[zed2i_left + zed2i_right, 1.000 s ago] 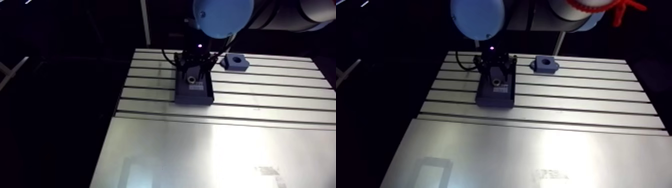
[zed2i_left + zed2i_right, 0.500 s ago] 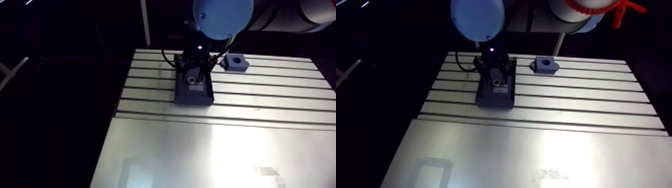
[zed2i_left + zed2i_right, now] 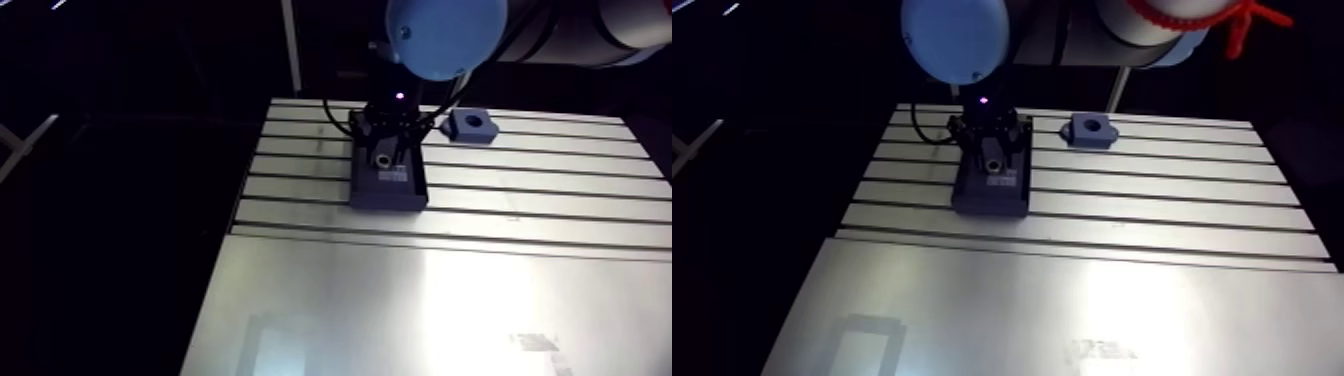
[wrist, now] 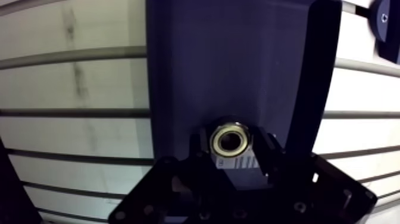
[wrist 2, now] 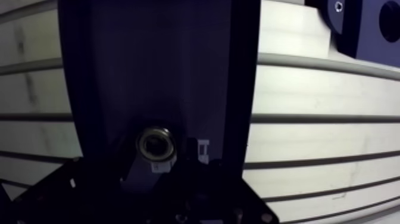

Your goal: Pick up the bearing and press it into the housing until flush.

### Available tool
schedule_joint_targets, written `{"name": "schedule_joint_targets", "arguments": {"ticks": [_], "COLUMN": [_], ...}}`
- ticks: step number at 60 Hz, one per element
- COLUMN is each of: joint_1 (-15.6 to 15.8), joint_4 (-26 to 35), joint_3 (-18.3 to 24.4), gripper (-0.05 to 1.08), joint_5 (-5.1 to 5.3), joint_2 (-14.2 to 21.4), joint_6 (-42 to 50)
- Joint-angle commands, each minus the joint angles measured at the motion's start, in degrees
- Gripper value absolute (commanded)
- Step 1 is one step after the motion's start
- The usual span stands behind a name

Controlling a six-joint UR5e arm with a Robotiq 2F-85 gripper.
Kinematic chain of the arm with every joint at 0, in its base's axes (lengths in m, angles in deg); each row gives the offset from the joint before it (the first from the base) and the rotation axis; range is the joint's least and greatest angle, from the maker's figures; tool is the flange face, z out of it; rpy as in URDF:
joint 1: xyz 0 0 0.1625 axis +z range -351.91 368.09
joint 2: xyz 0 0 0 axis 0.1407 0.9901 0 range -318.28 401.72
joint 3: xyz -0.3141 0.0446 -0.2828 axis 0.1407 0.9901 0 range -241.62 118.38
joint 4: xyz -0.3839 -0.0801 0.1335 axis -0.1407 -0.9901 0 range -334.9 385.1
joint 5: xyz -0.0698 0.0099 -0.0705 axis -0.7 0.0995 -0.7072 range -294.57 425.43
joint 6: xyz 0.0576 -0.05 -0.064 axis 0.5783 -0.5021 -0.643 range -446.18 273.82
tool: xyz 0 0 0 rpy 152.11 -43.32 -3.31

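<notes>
Where the dark rectangular tray [image 3: 386, 194] lies on the left part of the slotted aluminium table [image 3: 300, 215], the gripper [image 4: 233, 149] hangs just over its far end. Its two fingers [image 4: 198, 154] are drawn in against a small metal ring bearing [image 4: 231, 139] pinched between them, with the tray floor and a pale label [image 4: 241, 165] below. Well apart to the right, near the table's far edge, the blue-grey housing block [image 3: 460, 128] sits with its round bore facing up.
</notes>
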Motion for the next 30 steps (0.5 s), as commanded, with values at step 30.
{"name": "schedule_joint_targets", "arguments": {"ticks": [30], "joint_1": [0.08], "joint_4": [0.07], "joint_3": [-0.01], "gripper": [0.55], "joint_5": [0.01], "joint_2": [-0.03], "joint_6": [-0.09]}}
